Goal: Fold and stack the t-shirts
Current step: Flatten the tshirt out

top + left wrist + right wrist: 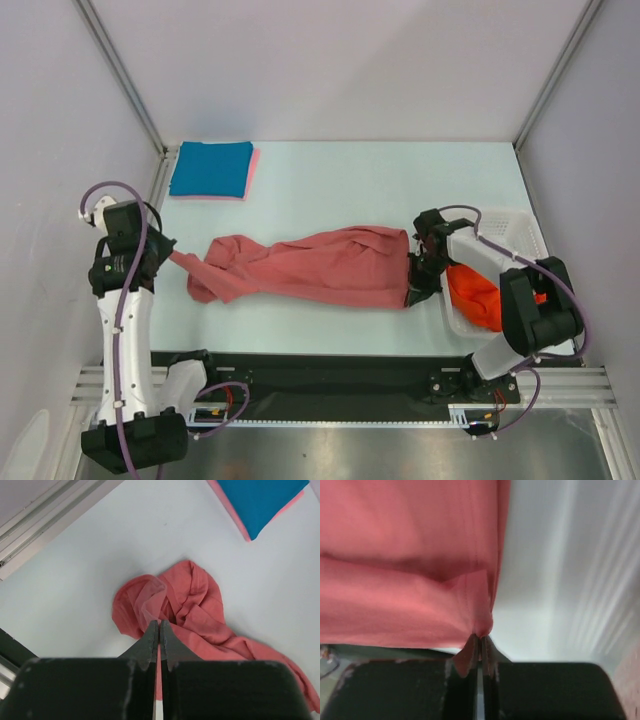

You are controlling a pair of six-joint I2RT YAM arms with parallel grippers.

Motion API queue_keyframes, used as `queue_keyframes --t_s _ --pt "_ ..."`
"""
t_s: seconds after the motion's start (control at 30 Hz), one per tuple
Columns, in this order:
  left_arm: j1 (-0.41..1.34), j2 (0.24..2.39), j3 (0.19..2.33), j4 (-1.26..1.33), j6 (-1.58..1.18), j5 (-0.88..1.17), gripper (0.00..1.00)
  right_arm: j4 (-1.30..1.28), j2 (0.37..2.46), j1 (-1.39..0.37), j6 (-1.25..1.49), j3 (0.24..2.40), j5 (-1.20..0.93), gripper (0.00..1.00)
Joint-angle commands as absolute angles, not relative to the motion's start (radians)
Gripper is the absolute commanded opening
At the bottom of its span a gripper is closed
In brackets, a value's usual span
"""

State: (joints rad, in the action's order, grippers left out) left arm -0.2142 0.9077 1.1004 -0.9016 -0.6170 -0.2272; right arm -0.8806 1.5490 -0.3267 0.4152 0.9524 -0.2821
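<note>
A dusty salmon-red t-shirt (310, 265) lies stretched and bunched across the middle of the table. My left gripper (168, 255) is shut on its left end; in the left wrist view the closed fingertips (159, 627) pinch the cloth (195, 610). My right gripper (412, 278) is shut on the shirt's right edge; the right wrist view shows the cloth (410, 580) pinched at the closed tips (481, 639). A folded teal-blue t-shirt (211, 168) lies on a folded light pink one (253, 172) at the back left. A bright orange-red t-shirt (473, 292) sits in the basket.
A white plastic lattice basket (515, 228) stands at the right edge beside my right arm. Grey walls and metal frame posts (125, 75) bound the table. A black rail (330, 375) runs along the near edge.
</note>
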Motion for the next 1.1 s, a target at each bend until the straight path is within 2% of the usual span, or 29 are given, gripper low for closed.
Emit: queue_keyframes --t_s 0.0,0.03,0.07,0.17,0.23,0.33,0.37,0.43,0.5,0.53,0.63,0.73,0.9,0.97,1.07 --pt "-0.201 0.887 1.054 -0.836 -0.586 -0.222 0.00 -0.785 1.577 -0.322 0.420 0.946 -0.301 0.04" --pt "-0.199 0.890 1.046 -0.831 -0.583 -0.222 0.00 -0.779 1.583 -0.324 0.420 0.948 -0.302 0.07" --pt "-0.199 0.890 1.036 -0.828 -0.583 -0.219 0.00 -0.781 1.592 -0.325 0.423 0.950 -0.307 0.14" --pt "-0.193 0.893 1.025 -0.819 -0.578 -0.216 0.00 -0.781 1.589 -0.342 0.433 0.943 -0.302 0.22" --pt "-0.192 0.891 1.014 -0.812 -0.577 -0.216 0.00 -0.776 1.578 -0.351 0.443 0.934 -0.296 0.24" --pt "-0.190 0.888 1.002 -0.805 -0.578 -0.213 0.00 -0.775 1.578 -0.370 0.457 0.934 -0.296 0.23" --pt "-0.190 0.885 0.996 -0.802 -0.578 -0.213 0.00 -0.776 1.578 -0.379 0.462 0.936 -0.292 0.15" --pt "-0.190 0.884 0.993 -0.805 -0.577 -0.210 0.00 -0.782 1.572 -0.388 0.466 0.945 -0.273 0.08" --pt "-0.189 0.880 0.992 -0.807 -0.575 -0.210 0.00 -0.793 1.566 -0.391 0.468 0.951 -0.264 0.13" --pt "-0.189 0.879 0.992 -0.808 -0.577 -0.212 0.00 -0.796 1.562 -0.393 0.468 0.953 -0.253 0.21" --pt "-0.189 0.876 0.997 -0.813 -0.571 -0.215 0.00 -0.808 1.545 -0.394 0.469 0.957 -0.241 0.23" --pt "-0.187 0.876 0.997 -0.815 -0.566 -0.215 0.00 -0.824 1.528 -0.396 0.468 0.966 -0.223 0.18" --pt "-0.186 0.870 0.994 -0.816 -0.568 -0.213 0.00 -0.864 1.505 -0.397 0.466 0.992 -0.210 0.15" --pt "-0.184 0.864 0.991 -0.818 -0.571 -0.215 0.00 -0.873 1.496 -0.397 0.468 0.994 -0.215 0.01" --pt "-0.186 0.861 0.992 -0.821 -0.568 -0.216 0.00 -0.900 1.483 -0.399 0.463 1.009 -0.203 0.01"
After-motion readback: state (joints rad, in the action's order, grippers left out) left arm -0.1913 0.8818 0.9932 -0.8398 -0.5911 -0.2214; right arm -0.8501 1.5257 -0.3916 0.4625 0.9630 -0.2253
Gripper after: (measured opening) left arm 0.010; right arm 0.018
